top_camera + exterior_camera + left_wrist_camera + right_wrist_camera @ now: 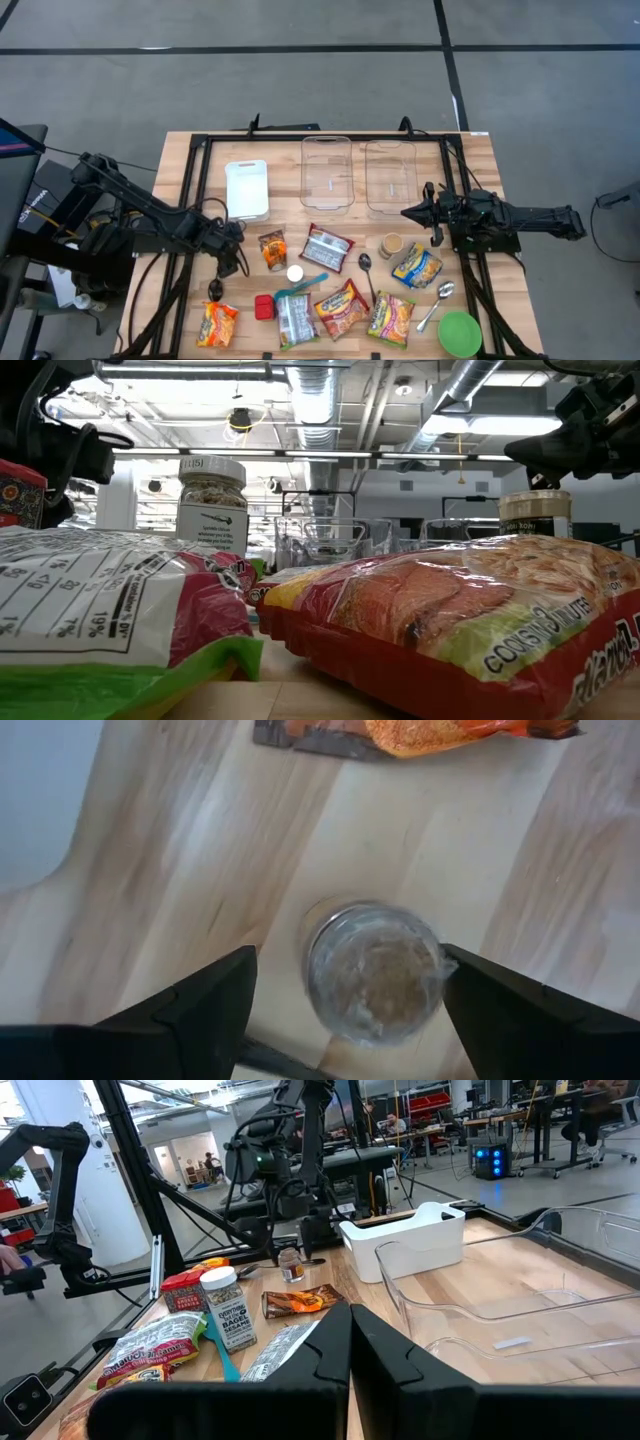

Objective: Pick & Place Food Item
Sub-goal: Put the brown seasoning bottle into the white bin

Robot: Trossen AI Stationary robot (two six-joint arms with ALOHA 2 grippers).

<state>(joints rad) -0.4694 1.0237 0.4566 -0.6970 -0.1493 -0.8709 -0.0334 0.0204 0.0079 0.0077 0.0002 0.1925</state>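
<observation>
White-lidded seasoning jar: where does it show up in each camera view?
High view: the white-lidded clear seasoning jar is centre-front among the packets, seen lid-on.
Low view: upright, left of centre.
Left wrist view: not in it.
Right wrist view: lower left.
Shared landmark: the clear plastic bin.

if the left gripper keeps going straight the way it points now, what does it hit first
Most likely the small clear jar: the left gripper points down at it with open fingers on either side. How far above it the fingers sit is unclear.
</observation>
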